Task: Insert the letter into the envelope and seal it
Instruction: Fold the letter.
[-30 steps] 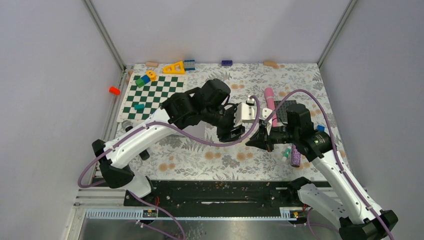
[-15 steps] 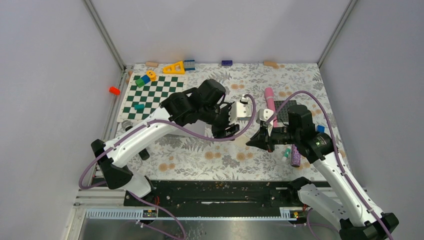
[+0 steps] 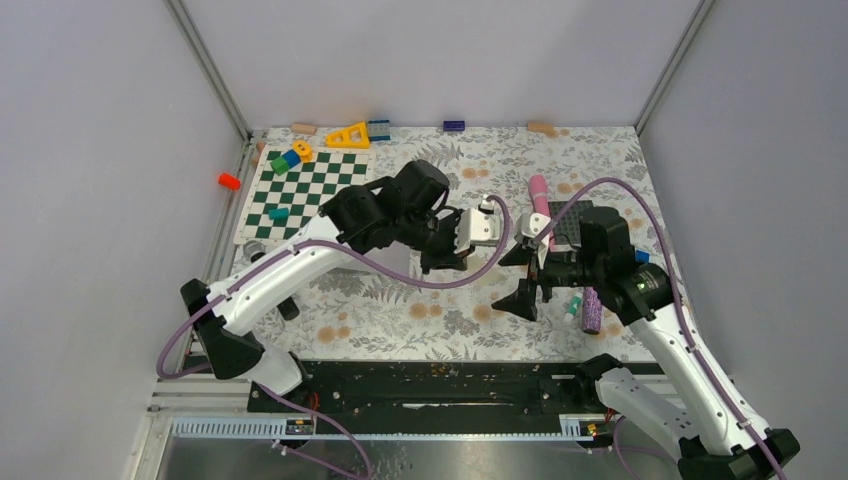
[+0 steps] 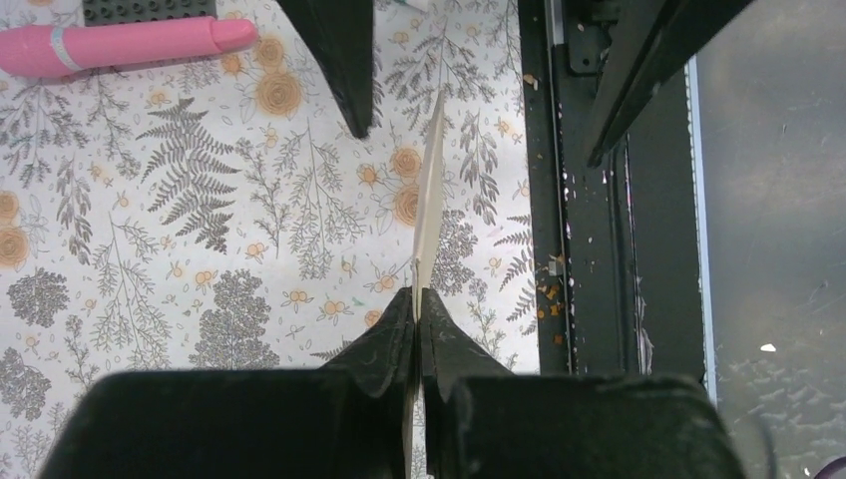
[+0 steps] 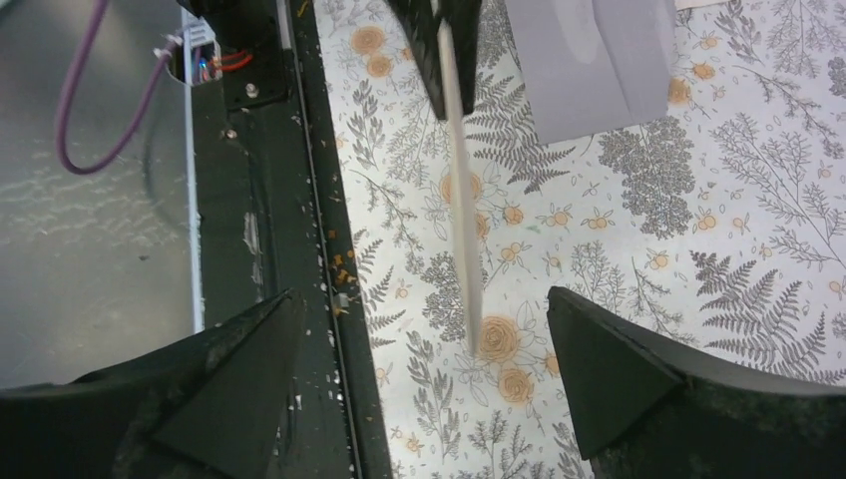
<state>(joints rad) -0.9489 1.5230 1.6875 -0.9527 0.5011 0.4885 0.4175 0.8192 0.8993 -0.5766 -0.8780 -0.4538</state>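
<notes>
The letter [image 4: 429,190] is a cream sheet seen edge-on, standing upright above the floral table. My left gripper [image 4: 417,294] is shut on its near end. In the right wrist view the letter [image 5: 461,200] runs down from the left gripper's fingers at the top edge. Its free end hangs between my right gripper's [image 5: 422,294] wide-open fingers [image 5: 609,369] and touches neither. The pale grey-lavender envelope [image 5: 599,60] lies flat on the table beyond, partly under the left arm. In the top view the left gripper [image 3: 470,245] and the open right gripper [image 3: 520,280] face each other mid-table.
A pink cylinder [image 3: 539,200] and a dark studded plate [image 3: 572,220] lie behind the right gripper. A purple object [image 3: 592,310] sits by the right forearm. A chessboard [image 3: 305,192] with coloured blocks is at the back left. A black rail [image 3: 430,385] lines the near edge.
My right gripper has gone from shut to wide open, letting go of the letter's end. The left gripper was partly open and is now shut on the letter. The left arm drew back slightly.
</notes>
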